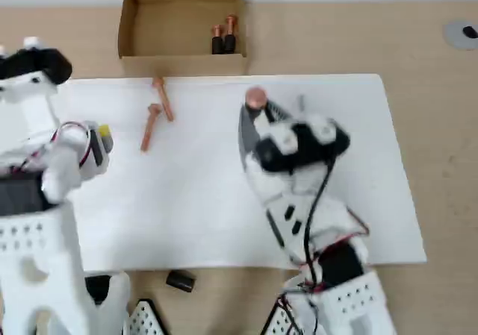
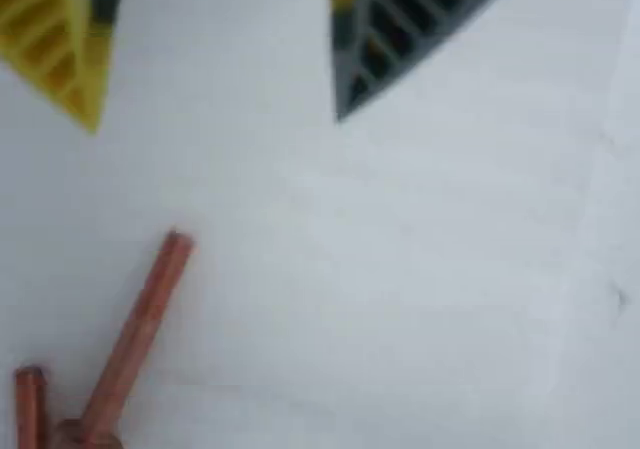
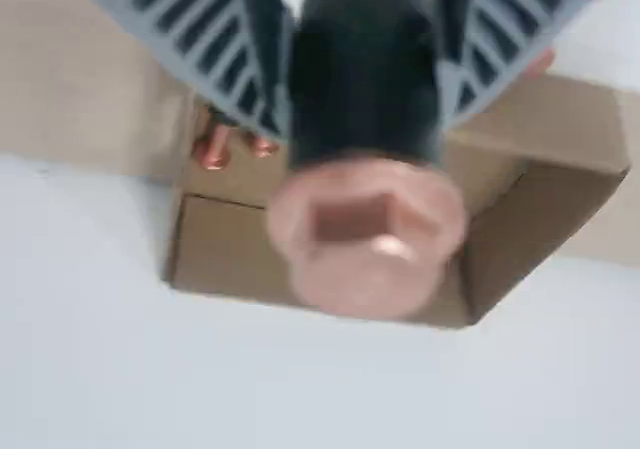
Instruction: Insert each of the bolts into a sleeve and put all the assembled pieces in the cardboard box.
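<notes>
My right gripper [image 1: 258, 119] is shut on a black sleeve [image 3: 365, 69] with a copper bolt in it, whose head [image 3: 365, 229] faces the camera. It hangs over the white sheet just short of the cardboard box [image 1: 134, 29]. Two assembled pieces [image 1: 224, 38] lie in the box's right part, and their copper heads [image 3: 212, 149] show in the right wrist view. Two loose bolts [image 1: 160, 100] [image 1: 149, 127] lie on the sheet before the box. My left gripper [image 2: 212, 119] is open above the sheet, near those bolts [image 2: 135, 339], holding nothing.
A spare black sleeve [image 1: 180, 280] lies on the wooden table near the front edge, between the two arm bases. The white sheet [image 1: 358, 201] covers the middle of the table. The box front wall [image 3: 530, 209] stands close behind the held piece.
</notes>
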Action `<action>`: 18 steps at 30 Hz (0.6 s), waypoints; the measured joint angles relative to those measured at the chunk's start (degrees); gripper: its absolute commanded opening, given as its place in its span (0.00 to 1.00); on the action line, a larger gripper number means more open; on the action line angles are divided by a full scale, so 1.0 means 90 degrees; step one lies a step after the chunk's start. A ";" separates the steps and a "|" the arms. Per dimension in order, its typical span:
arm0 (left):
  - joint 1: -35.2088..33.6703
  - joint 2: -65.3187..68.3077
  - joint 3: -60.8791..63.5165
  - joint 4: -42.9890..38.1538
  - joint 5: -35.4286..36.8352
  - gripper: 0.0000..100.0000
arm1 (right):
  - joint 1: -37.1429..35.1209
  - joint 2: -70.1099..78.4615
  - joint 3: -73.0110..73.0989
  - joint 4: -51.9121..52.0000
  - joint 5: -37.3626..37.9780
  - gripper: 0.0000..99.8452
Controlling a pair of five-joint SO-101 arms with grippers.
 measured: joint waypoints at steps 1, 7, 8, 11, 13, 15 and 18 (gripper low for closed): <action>-0.0010 0.0098 0.0000 0.0000 0.0000 0.16 | 0.0059 0.0606 -0.0518 0.0029 0.0000 0.01; -0.0274 0.0264 0.0313 -0.0440 -0.0010 0.17 | 0.0156 0.4386 -0.3937 0.0342 0.0000 0.01; -0.0352 0.0274 0.0410 -0.0527 -0.0010 0.17 | 0.0166 0.5011 -0.4493 0.0488 0.0000 0.01; -0.0606 0.0274 0.0654 -0.0762 -0.0010 0.17 | 0.0186 0.6779 -0.6154 0.0996 0.0000 0.01; -0.0713 0.0303 0.0801 -0.0840 -0.0020 0.17 | 0.0225 0.7873 -0.7160 0.1299 0.0000 0.01; -0.0752 0.0410 0.0899 -0.0889 -0.0156 0.17 | 0.0303 0.8918 -0.8127 0.1495 0.0000 0.01; -0.0752 0.0674 0.0957 -0.0889 -0.0361 0.16 | 0.0440 1.0462 -0.9582 0.1700 0.0000 0.01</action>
